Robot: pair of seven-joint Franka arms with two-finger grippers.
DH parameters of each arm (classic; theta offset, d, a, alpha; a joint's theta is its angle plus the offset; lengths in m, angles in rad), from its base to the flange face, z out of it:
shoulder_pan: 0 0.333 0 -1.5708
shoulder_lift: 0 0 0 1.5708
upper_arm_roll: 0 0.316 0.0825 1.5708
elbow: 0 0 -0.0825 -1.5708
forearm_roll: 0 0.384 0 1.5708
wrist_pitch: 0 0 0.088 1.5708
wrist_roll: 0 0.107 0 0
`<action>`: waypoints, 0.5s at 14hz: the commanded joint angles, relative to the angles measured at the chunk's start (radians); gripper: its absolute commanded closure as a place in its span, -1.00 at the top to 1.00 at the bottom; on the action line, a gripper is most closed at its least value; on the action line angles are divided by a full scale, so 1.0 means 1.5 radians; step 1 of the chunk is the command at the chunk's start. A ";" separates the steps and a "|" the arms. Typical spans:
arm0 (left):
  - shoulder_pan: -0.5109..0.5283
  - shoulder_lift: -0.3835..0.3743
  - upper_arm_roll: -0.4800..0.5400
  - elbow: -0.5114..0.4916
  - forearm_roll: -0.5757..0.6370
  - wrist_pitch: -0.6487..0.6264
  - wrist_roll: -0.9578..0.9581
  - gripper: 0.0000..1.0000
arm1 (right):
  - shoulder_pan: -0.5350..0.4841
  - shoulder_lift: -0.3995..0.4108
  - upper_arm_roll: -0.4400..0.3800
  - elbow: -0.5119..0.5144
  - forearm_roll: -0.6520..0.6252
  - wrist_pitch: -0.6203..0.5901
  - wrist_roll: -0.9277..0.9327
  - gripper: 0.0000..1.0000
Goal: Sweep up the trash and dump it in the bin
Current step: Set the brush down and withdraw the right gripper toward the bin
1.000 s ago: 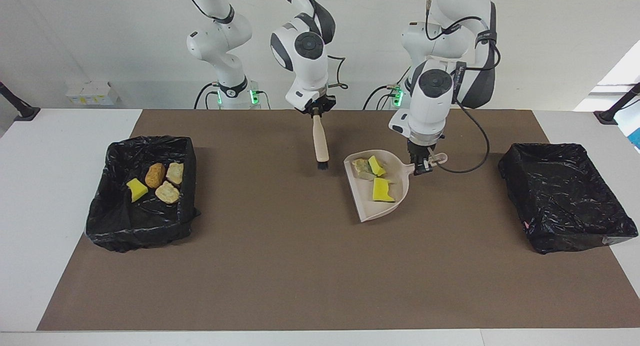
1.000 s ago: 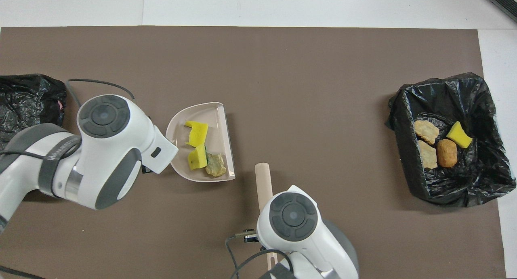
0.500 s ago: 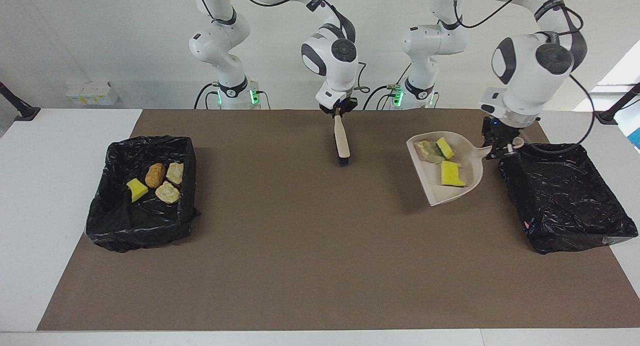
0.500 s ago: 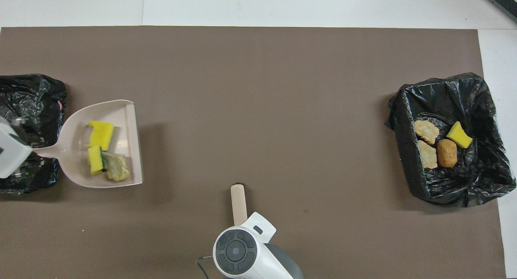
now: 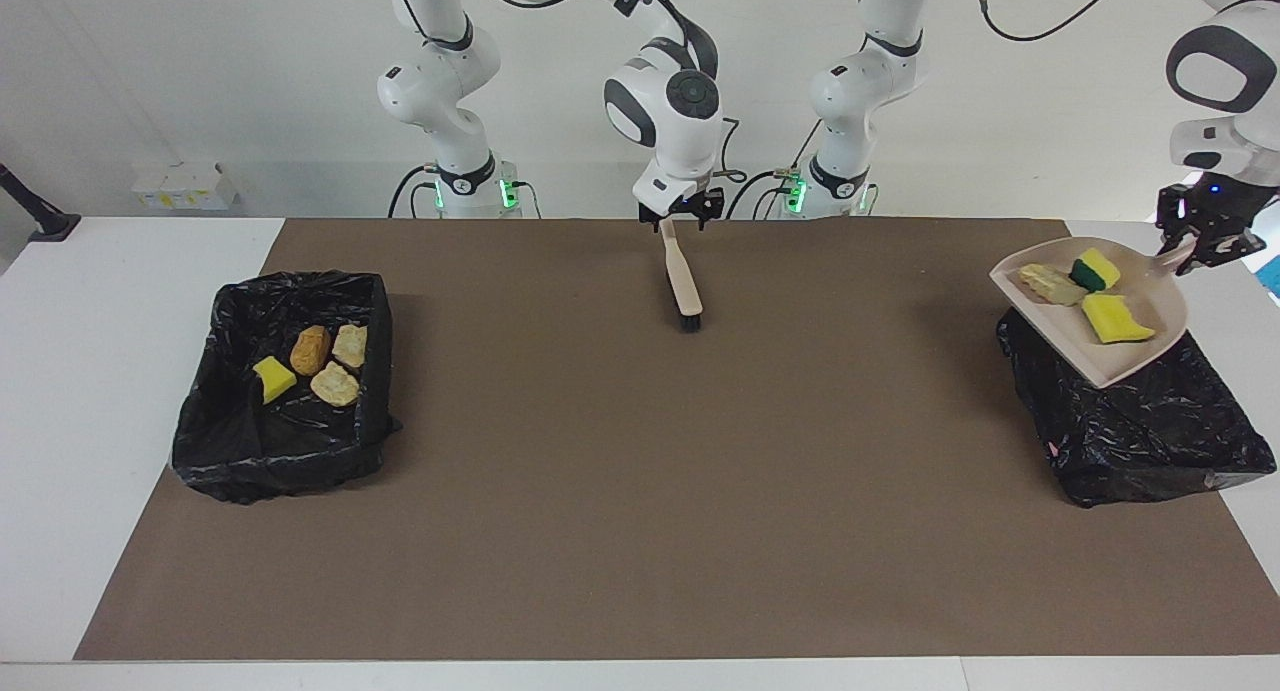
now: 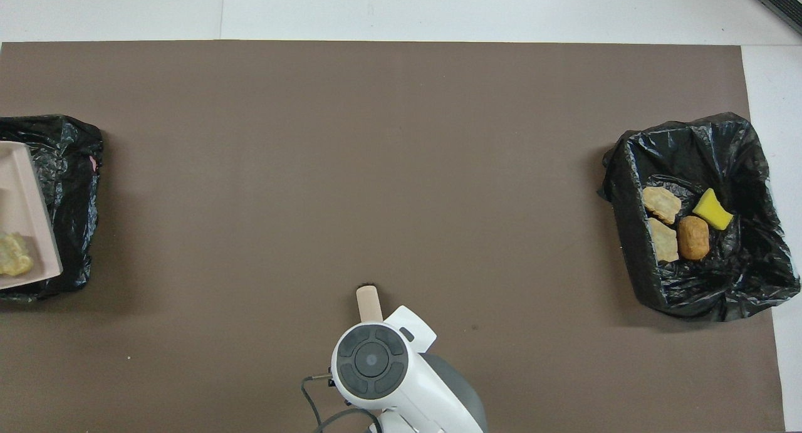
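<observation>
We think the job is nearly done. The left gripper [image 5: 1200, 233] is closed tight on the handle of the beige dustpan [image 5: 1085, 356]. It holds the dustpan up in the air, and right under it is a black bin [image 5: 1150, 441] at the left arm's end of the surface.

The trash in the dustpan [image 5: 1085, 291] is one bread-like roll and two yellow sponge pieces. The dustpan is not tipped yet, so the dump into the bin below is left to do.

Well apart from that gripper, at the right arm's end, the other black bin [image 5: 280, 461] holds four scraps [image 5: 312, 363]. We see no scraps lying loose on the brown mat [image 5: 640, 521].

The right gripper [image 5: 680, 211] waits over the hand brush [image 5: 683, 281], whose bristles rest on the mat just below it. We cannot tell if it grips the brush or has let go.

We see no words or labels that we can read.
</observation>
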 commanded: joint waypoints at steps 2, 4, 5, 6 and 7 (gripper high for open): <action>-0.002 0.104 -0.008 0.111 0.154 0.048 0.017 -1.00 | -0.076 -0.028 0.002 0.067 -0.034 -0.100 -0.069 1.00; -0.020 0.116 -0.010 0.112 0.279 0.088 0.008 -1.00 | -0.122 -0.031 0.001 0.113 -0.051 -0.163 -0.125 1.00; -0.029 0.121 -0.009 0.109 0.306 0.092 -0.001 -1.00 | -0.147 -0.031 0.002 0.130 -0.067 -0.184 -0.154 1.00; -0.038 0.123 -0.009 0.110 0.343 0.091 -0.015 -1.00 | -0.170 -0.032 0.002 0.145 -0.077 -0.202 -0.182 1.00; -0.050 0.127 -0.009 0.109 0.389 0.084 -0.029 -1.00 | -0.194 -0.035 0.000 0.158 -0.081 -0.214 -0.210 1.00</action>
